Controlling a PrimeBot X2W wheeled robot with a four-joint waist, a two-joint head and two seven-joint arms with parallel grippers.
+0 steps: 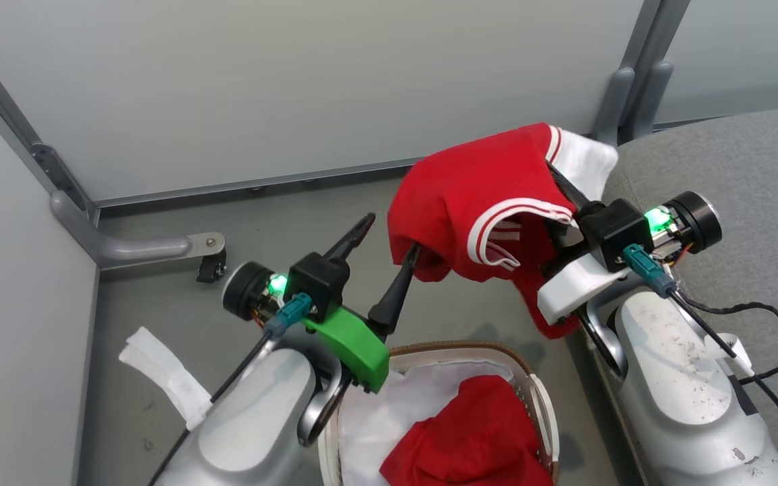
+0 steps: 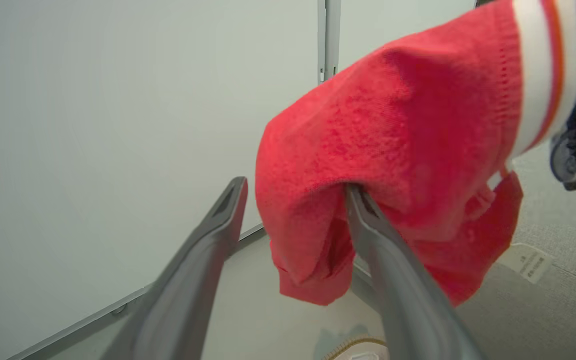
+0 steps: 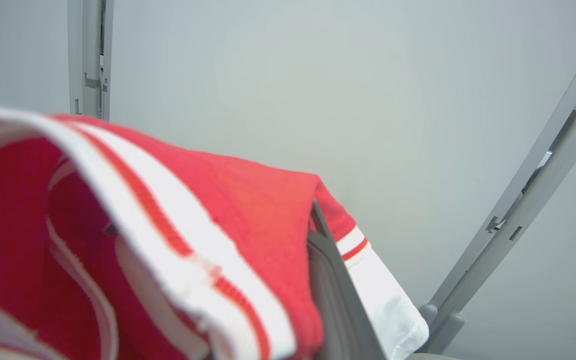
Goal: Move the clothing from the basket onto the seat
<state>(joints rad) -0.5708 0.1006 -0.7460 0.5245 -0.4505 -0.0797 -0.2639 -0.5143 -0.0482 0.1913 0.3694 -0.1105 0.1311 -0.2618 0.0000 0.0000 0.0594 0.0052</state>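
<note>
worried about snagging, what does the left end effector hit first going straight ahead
Probably the soft red garment with white striped trim, which hangs over one finger of the open left end effector; depth is unclear.

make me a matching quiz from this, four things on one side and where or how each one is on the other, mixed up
Things:
1 striped garment
2 plain red garment
3 left gripper
4 right gripper

Place or state:
a shut
b lying in the basket
c open
d hanging in the air

Pairs: 1-d, 2-b, 3-c, 4-a
</note>
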